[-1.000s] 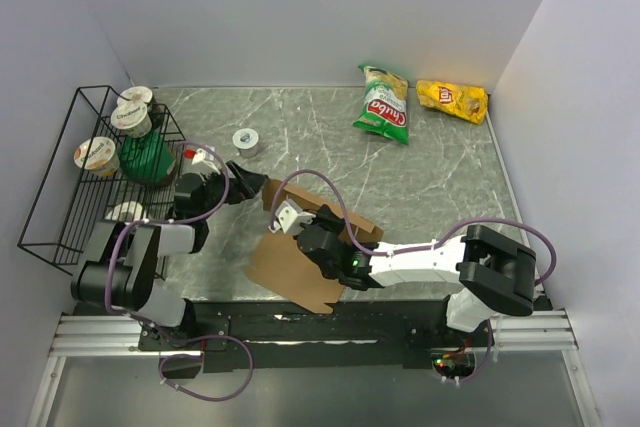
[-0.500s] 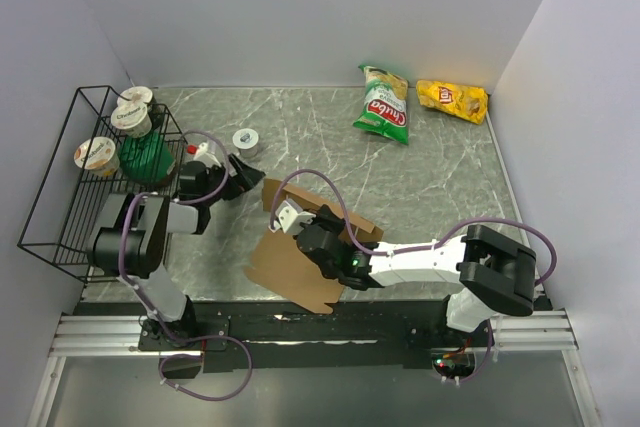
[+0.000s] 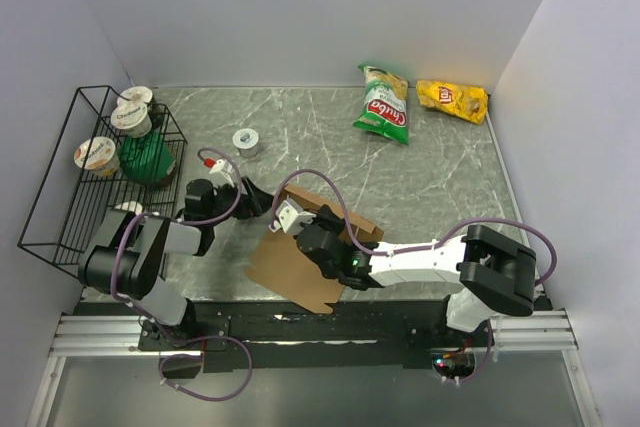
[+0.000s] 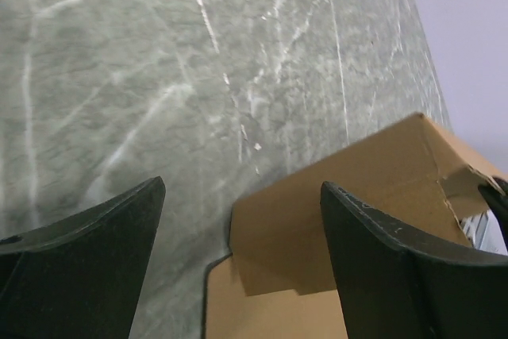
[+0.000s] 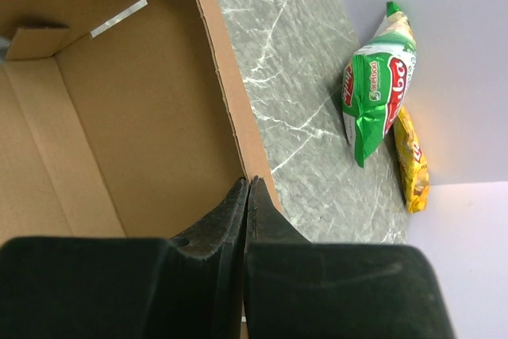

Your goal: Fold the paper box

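The paper box [image 3: 296,269] is a brown cardboard sheet lying partly open near the table's front edge, with one wall raised. My right gripper [image 3: 318,230] is shut on the top edge of that raised wall; in the right wrist view the gripper [image 5: 248,185] pinches the wall with the box's inside [image 5: 119,117] to its left. My left gripper [image 3: 258,203] is open and empty at the box's far-left corner. In the left wrist view the gripper [image 4: 242,186] has its fingers [image 4: 79,252] wide apart over a raised flap of the box [image 4: 349,196].
A black wire rack [image 3: 60,182] with yoghurt cups and a green item stands at the left. A small white roll [image 3: 246,141] lies behind the left arm. A green snack bag [image 3: 385,107] and a yellow one [image 3: 452,99] lie at the back right.
My left gripper moved down a little and shifted slightly, staying at the box's far-left corner. The right gripper has not moved, but the box's left end flap has been pushed inward.
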`<state>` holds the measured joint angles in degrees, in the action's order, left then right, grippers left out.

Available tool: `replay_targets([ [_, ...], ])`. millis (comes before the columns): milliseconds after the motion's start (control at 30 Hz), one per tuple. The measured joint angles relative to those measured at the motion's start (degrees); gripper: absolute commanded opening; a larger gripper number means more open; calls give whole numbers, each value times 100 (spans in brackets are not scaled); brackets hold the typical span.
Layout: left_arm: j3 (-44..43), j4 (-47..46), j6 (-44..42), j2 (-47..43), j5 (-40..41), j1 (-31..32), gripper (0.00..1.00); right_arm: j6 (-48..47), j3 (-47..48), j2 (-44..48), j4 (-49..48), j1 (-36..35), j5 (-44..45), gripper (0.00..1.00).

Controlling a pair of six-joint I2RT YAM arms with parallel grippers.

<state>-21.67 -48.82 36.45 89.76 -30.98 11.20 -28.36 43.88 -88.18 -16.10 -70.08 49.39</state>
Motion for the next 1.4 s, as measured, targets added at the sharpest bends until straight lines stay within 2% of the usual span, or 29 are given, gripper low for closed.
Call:
replay_targets([
  [467,17,-286,-671,-72,249,404,86,0,26,0,92,4,42,0],
  [700,127,-570,-1104,-144,496,566,83,-2,26,0,111,13,55,0],
  [767,203,-680,-1174,-181,560,588,85,-2,26,0,116,13,57,0],
  [1100,592,-999,-1134,-492,737,664,89,-2,24,0,114,13,57,0],
  [1400,994,-1980,-743,-229,671,750,88,-2,-50,0,-4,13,72,0],
])
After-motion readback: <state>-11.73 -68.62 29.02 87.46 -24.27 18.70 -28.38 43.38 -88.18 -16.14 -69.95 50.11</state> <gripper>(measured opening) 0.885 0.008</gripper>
